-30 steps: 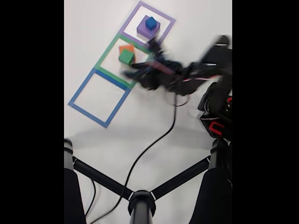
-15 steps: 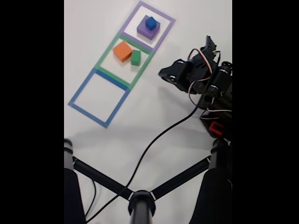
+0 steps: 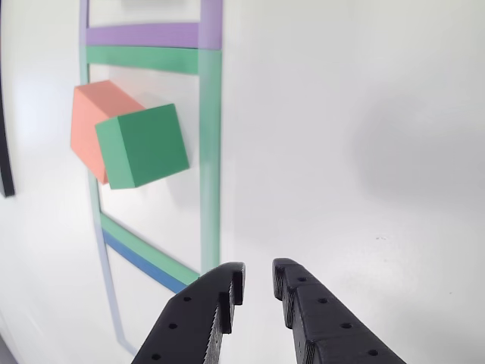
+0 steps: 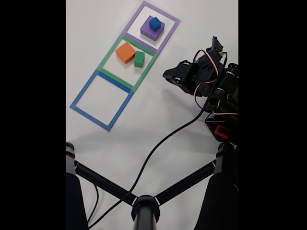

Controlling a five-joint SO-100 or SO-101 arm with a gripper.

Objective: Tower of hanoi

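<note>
The tower of hanoi lies in two groups. In the fixed view, the small blue cube (image 4: 154, 23) sits on the flat purple block (image 4: 147, 32) inside the purple tape square. The salmon-orange block (image 4: 125, 52) and the green block (image 4: 139, 59) lie side by side in the green tape square. In the other view the green block (image 3: 144, 148) is tilted and overlaps the orange block (image 3: 95, 121). My gripper (image 4: 166, 75) (image 3: 259, 274) hovers to the right of the green square, apart from all blocks. It is shut to a thin gap with nothing in it.
The green tape (image 4: 108, 53), blue tape (image 4: 84, 89) and purple tape (image 4: 169, 34) squares run in a diagonal row on the white table. My arm's base (image 4: 223, 110) stands at the right, with a black cable (image 4: 158, 143) crossing the table. A black stand (image 4: 144, 206) fills the bottom.
My arm has pulled back to the right from over the green square. The green block, earlier over the orange one, now lies beside it. Almost nothing moved in the last half second.
</note>
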